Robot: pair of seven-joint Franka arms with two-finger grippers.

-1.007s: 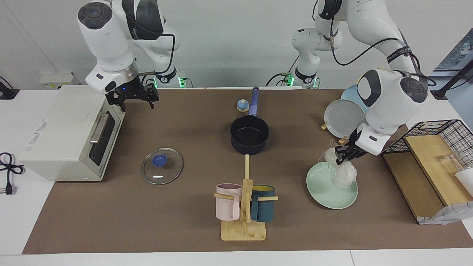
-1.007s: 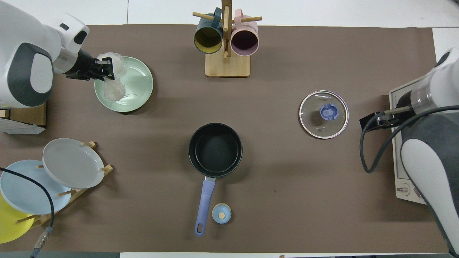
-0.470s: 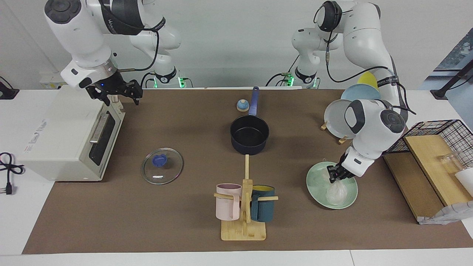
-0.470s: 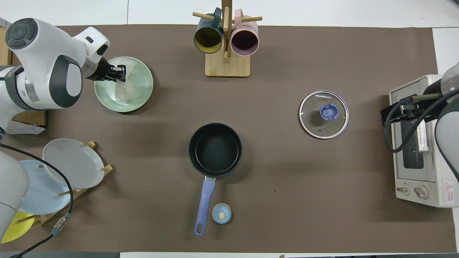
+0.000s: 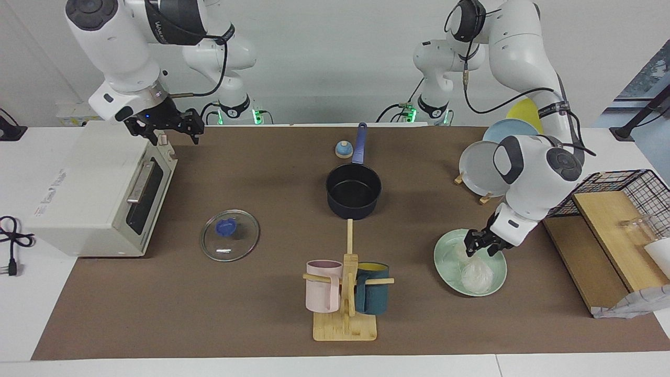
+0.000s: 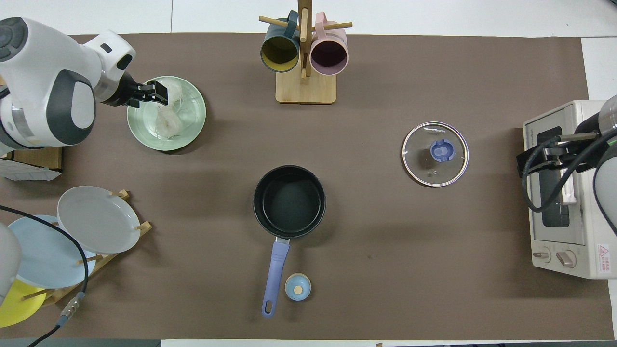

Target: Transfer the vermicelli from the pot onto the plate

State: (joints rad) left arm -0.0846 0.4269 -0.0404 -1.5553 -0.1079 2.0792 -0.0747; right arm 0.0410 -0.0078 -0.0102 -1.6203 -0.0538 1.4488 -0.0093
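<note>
The vermicelli (image 5: pixel 476 275) lies on the mint-green plate (image 5: pixel 445 264), toward the left arm's end of the table; it also shows in the overhead view (image 6: pixel 166 123) on the plate (image 6: pixel 192 120). My left gripper (image 5: pixel 480 250) hangs open just above the plate, over the side nearer the robots, apart from the bundle; in the overhead view (image 6: pixel 155 92) it is over the plate's edge. The navy pot (image 5: pixel 353 191) stands with nothing in it at mid-table, its blue handle pointing toward the robots (image 6: pixel 289 201). My right gripper (image 5: pixel 170 131) is open over the toaster oven's top edge.
A toaster oven (image 5: pixel 94 193) stands at the right arm's end. A glass lid (image 5: pixel 229 235) lies beside it. A mug rack (image 5: pixel 345 293) stands farther from the robots than the pot. A plate rack (image 5: pixel 484 167), a wire basket (image 5: pixel 612 199) and a small blue knob (image 5: pixel 343 150) are nearby.
My left gripper lowered the vermicelli onto the plate, let go and rose slightly. My right gripper moved from beside the toaster oven's front to above its top edge.
</note>
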